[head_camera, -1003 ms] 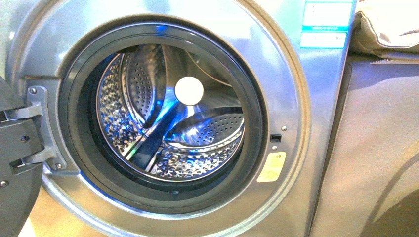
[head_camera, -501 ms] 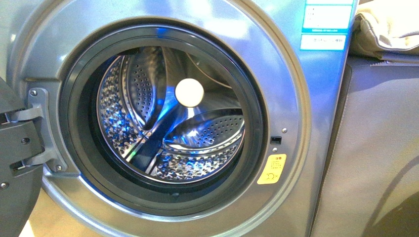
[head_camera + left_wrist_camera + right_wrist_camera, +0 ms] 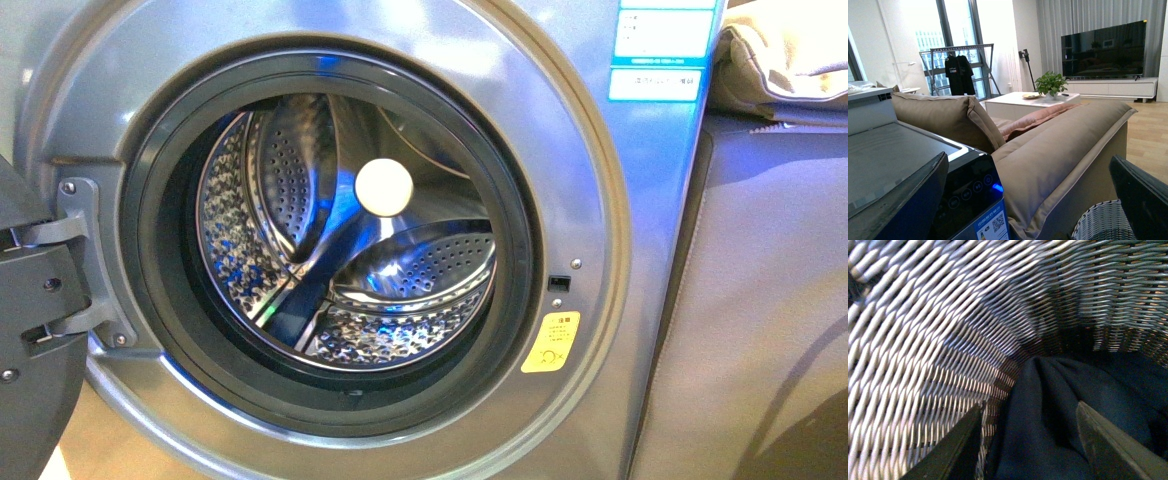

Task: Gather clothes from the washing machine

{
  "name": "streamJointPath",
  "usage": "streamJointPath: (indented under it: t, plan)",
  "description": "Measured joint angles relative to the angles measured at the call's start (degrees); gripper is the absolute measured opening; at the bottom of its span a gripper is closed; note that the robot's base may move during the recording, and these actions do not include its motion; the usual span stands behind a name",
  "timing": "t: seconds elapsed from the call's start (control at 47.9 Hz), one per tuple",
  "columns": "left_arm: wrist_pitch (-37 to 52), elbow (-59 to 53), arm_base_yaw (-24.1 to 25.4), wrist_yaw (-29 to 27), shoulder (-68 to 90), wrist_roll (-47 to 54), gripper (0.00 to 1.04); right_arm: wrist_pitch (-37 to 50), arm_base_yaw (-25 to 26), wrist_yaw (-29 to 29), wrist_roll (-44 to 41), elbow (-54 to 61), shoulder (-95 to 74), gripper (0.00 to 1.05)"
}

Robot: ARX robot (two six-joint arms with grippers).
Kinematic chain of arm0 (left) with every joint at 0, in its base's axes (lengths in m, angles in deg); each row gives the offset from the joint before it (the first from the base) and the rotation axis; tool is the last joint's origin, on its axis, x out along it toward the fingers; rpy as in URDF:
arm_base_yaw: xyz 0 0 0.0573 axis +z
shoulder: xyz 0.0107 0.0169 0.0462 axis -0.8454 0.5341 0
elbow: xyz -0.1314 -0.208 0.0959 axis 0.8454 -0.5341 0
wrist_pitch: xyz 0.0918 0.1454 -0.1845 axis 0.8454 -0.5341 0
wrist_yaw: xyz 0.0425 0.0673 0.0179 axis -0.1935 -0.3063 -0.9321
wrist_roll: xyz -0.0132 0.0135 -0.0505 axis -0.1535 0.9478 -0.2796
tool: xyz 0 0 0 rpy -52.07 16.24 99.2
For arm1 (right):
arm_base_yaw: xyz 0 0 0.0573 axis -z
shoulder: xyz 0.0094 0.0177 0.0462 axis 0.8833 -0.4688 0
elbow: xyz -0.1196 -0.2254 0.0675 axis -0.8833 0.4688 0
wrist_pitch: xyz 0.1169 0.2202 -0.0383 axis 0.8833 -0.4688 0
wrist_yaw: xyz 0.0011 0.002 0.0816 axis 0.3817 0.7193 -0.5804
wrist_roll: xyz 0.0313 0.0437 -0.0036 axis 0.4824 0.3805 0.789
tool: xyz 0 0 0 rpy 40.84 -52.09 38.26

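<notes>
You get blue glare off the steel drum [image 3: 350, 260] in the front view. Daylight from the windows [image 3: 955, 45] washes out the left wrist view, while the basket [image 3: 923, 340] interior is dim and soft-focused.

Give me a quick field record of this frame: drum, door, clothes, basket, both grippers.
washing machine: grey front-loader, close up in the front view
door: swung open, hinge at the opening's left
drum: perforated steel, no garment visible inside
clothes: dark navy fabric lying in the basket
basket: woven grey-and-white wall; rim also in the left wrist view
right gripper: inside the basket above the fabric, jaws apart, holding nothing
left gripper: raised near the machine's top, jaws apart, empty
</notes>
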Motion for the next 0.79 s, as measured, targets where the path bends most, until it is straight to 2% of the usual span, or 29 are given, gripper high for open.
streamJointPath:
  t: [0.209,0.251,0.418,0.543,0.585,0.669,0.794]
  plan:
    - [0.0,0.0,0.0,0.0,0.0,0.0,0.98,3.3,-2.0,-2.9,-0.6,3.0,7.5,0.95]
    - [0.0,0.0,0.0,0.0,0.0,0.0,0.98,3.7,-2.5,-3.9,0.2,3.4,10.6,0.99]
    - [0.0,0.0,0.0,0.0,0.0,0.0,0.98,8.6,-5.5,-7.7,4.8,6.2,27.4,0.97]
    - [0.0,0.0,0.0,0.0,0.0,0.0,0.98,14.0,-9.1,-7.9,9.3,11.6,40.1,0.97]
    - [0.0,0.0,0.0,0.0,0.0,0.0,0.98,13.0,-11.2,-5.5,9.1,13.9,45.7,0.94]
    - [0.0,0.0,0.0,0.0,0.0,0.0,0.98,8.5,-15.9,3.1,4.5,18.8,54.9,0.81]
    - [0.0,0.0,0.0,0.0,0.0,0.0,0.98,8.2,-21.9,9.7,0.3,25.2,62.9,0.59]
